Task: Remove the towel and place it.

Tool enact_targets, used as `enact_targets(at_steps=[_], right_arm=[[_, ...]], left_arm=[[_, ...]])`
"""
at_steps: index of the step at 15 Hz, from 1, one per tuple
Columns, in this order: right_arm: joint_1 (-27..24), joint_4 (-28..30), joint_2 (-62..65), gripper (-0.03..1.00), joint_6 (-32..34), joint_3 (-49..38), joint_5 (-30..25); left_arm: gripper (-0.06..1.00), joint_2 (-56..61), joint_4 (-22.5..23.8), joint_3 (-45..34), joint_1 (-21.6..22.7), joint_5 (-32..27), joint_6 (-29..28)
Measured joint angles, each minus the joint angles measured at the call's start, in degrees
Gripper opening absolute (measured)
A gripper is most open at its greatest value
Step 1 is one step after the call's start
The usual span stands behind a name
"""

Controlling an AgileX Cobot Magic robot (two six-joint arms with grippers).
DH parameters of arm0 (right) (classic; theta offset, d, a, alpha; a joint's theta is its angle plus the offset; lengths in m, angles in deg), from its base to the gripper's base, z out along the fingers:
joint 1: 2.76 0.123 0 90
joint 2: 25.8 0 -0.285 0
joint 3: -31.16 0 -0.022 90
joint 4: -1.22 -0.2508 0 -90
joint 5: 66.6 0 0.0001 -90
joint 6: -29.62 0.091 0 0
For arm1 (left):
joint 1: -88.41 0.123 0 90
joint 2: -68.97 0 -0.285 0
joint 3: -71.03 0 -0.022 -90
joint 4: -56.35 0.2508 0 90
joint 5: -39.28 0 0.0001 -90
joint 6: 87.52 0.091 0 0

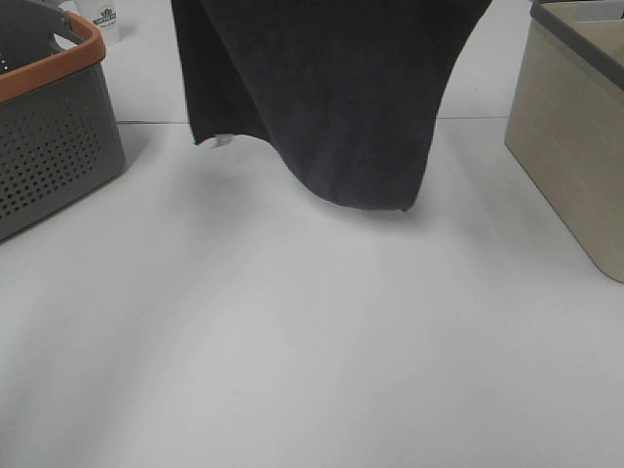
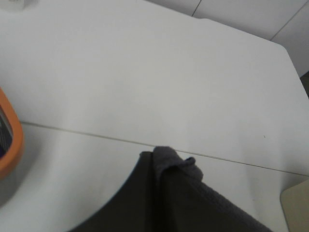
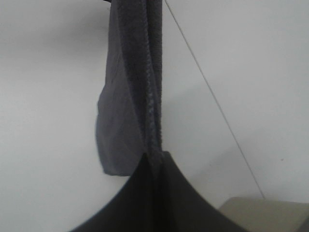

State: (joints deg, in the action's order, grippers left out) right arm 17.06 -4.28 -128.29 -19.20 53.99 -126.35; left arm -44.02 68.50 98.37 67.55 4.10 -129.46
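— While both claws pinch it, where is the towel [image 1: 331, 97]?
— Hanging below them, stretched from one to the other, its lower edge near the table [image 1: 292, 370].
— And the grip?
— Closed tight: the left claw [image 2: 155, 158] on a bunched corner, the right claw [image 3: 153, 157] on a hemmed edge

White tabletop [image 1: 292, 370], seam [image 1: 473, 119] across far side; grey orange-rimmed basket [image 1: 49, 146] left, beige bin [image 1: 575, 146] right

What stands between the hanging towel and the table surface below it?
Nothing visible. The towel hangs over bare white table; the grey basket stands to the left and the beige bin to the right, both apart from it.
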Motion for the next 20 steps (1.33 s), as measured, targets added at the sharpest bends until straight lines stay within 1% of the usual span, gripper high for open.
enact_targets(at_steps=[1,2,3,4,6,7,8,11,12,13,14,15,17,19,20], right_arm=[[0.1,2.4,0.0,0.02,-1.0,0.6,-0.1],[0.1,3.6,-0.1,0.02,-1.4,0.7,-0.1],[0.1,7.7,-0.9,0.02,-3.0,0.9,1.3],[0.1,9.3,-1.5,0.02,-3.8,0.9,3.6],[0.1,13.1,-2.8,0.02,-3.7,0.9,9.9],[0.1,15.2,-3.6,0.02,-2.2,0.9,13.1],[0.1,16.6,-4.2,0.02,-0.9,0.9,14.7],[0.0,22.6,-8.9,0.02,6.9,0.9,23.3],[0.0,23.5,-10.7,0.02,8.4,0.9,25.7],[0.0,23.9,-12.4,0.02,9.3,0.9,29.0],[0.0,24.1,-14.2,0.02,9.6,0.9,32.7],[-0.2,24.4,-16.4,0.02,9.8,0.9,37.6],[-1.3,23.4,-19.7,0.02,9.9,2.7,41.4],[-3.4,19.1,-21.5,0.02,9.9,5.2,42.5],[-4.1,16.2,-21.5,0.02,10.5,5.3,43.1]], left_arm=[[0.0,0.0,0.4,-1.8,0.0,1.5,-3.3],[0.0,0.0,0.9,-5.7,-0.2,5.2,-9.1],[0.0,0.0,2.0,-11.1,-0.5,14.3,-19.6],[0.0,0.0,3.2,-13.3,-0.5,19.2,-23.5],[0.0,-0.1,5.7,-15.9,0.1,26.4,-27.1],[0.0,-0.3,6.2,-16.2,0.5,29.5,-27.6],[0.0,-0.5,6.4,-16.2,0.7,31.5,-27.7],[0.0,-2.7,6.9,-16.2,3.1,43.6,-27.3],[0.0,-3.8,6.9,-16.2,4.2,46.4,-27.0],[0.0,-5.3,5.8,-16.2,5.2,49.4,-26.8],[0.0,-7.3,4.5,-16.2,6.2,53.7,-26.5],[0.0,-11.5,3.6,-14.6,7.0,59.2,-25.4],[0.0,-16.4,3.9,-10.1,7.3,60.3,-24.9],[0.0,-19.5,5.7,-6.5,7.3,60.7,-24.6],[0.0,-19.8,8.0,-6.3,7.3,60.6,-23.9]])
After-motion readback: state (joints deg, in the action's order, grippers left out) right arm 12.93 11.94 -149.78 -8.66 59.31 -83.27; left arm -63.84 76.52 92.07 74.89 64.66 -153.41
